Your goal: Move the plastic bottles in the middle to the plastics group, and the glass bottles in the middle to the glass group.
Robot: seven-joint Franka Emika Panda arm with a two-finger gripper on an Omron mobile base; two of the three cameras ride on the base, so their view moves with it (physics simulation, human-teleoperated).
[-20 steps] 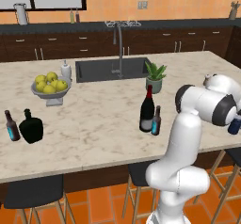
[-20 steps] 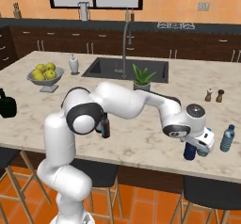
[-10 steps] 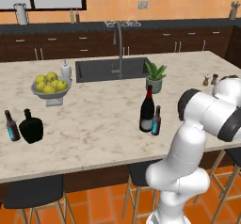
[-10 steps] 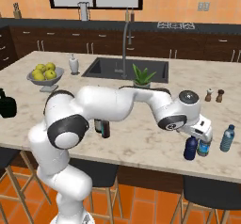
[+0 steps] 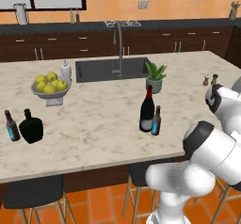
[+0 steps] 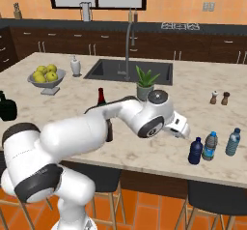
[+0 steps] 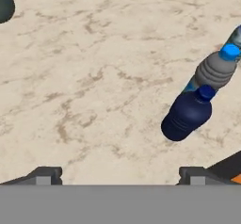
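Note:
The dark blue plastic bottle (image 6: 195,151) (image 7: 188,115) stands free on the counter beside two clear plastic bottles (image 6: 210,146) (image 7: 214,70). My gripper (image 6: 182,130) (image 7: 120,178) hovers up and to the left of it, open, with nothing between its fingertips (image 7: 44,176). The tall wine bottle (image 5: 147,109) and the small brown beer bottle (image 5: 156,121) stand together mid-counter; the arm partly hides the wine bottle (image 6: 101,96) in the right base view. At the far left stand the glass group's beer bottle (image 5: 12,125) and black flask (image 5: 31,127) (image 6: 6,107).
A fruit bowl (image 5: 49,86) and a white soap dispenser (image 5: 66,70) sit left of the sink (image 5: 113,68). A potted plant (image 5: 155,76) stands behind the wine bottle. Salt and pepper shakers (image 6: 219,98) are at the right. The counter's front edge runs close to the plastic bottles.
The gripper has opened and let go of the dark blue bottle next to the clear bottles. The hand has pulled back up and left, away from it.

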